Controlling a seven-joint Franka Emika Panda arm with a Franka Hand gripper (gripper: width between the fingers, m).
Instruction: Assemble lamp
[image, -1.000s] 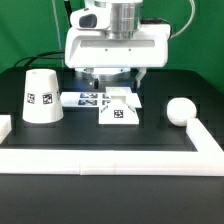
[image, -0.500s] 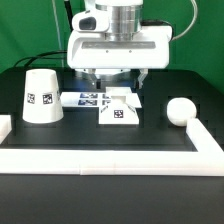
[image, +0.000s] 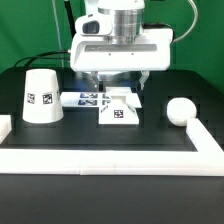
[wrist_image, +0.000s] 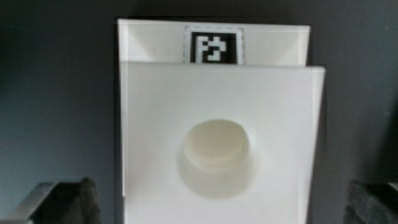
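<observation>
Looking down through the wrist view, we see the claw (wrist_image: 214, 203) spread wide and gripping nothing. Its dark fingertips (wrist_image: 59, 200) stand off either flank of the base (wrist_image: 217, 100), with a dark strip of table showing between each fingertip and the base's side edge. A round socket (wrist_image: 217, 152) is sunk into the base's broad face, and a black-and-white tag (wrist_image: 215, 47) sits near one end edge.

In the exterior view we find the claw (image: 117, 80) hanging above the base (image: 117, 110), which sits mid-table just in front of the marker board (image: 85, 98); we cannot tell whether the two touch. The shade (image: 41, 95) stands upright, wide end down, well apart on the exterior view's left. The bulb (image: 180, 110) rests on the exterior view's right, near the side rail. White rails (image: 100, 158) border the front and sides of the black table (image: 150, 135). Bare table lies between base and shade, between base and bulb, and from the base's front edge to the front rail.
</observation>
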